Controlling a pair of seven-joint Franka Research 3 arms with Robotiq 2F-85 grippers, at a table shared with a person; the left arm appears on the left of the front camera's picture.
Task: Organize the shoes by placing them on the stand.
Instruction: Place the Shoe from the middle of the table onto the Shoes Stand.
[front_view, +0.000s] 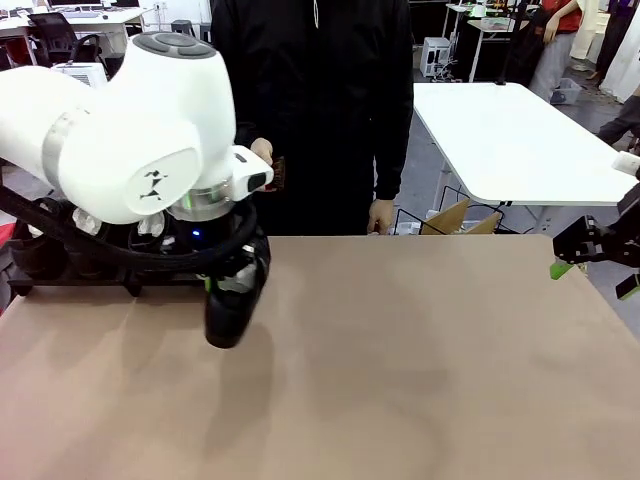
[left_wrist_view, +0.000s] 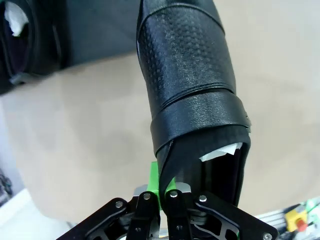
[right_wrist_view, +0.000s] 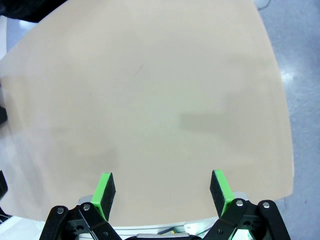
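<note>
A black shoe (left_wrist_view: 192, 85) is hanging toe-down from the left gripper (left_wrist_view: 162, 197), whose fingers are pressed together on the rim of its opening, beside the white paper stuffing (left_wrist_view: 222, 151). It is hanging over the left part of the table (front_view: 420, 360), just in front of the stand (front_view: 90, 282) at the far left edge. On the stand other shoes (front_view: 45, 250) are sitting, partly hidden behind the arm. The middle and the right part of the table are lying free as a wide beige surface. The left arm is bending down steeply from the left. The right gripper (right_wrist_view: 162, 192) is hovering at the right edge with its fingers spread wide and nothing between them. A person (front_view: 310, 110) is standing at the far edge, hand (front_view: 380, 216) near the table.
</note>
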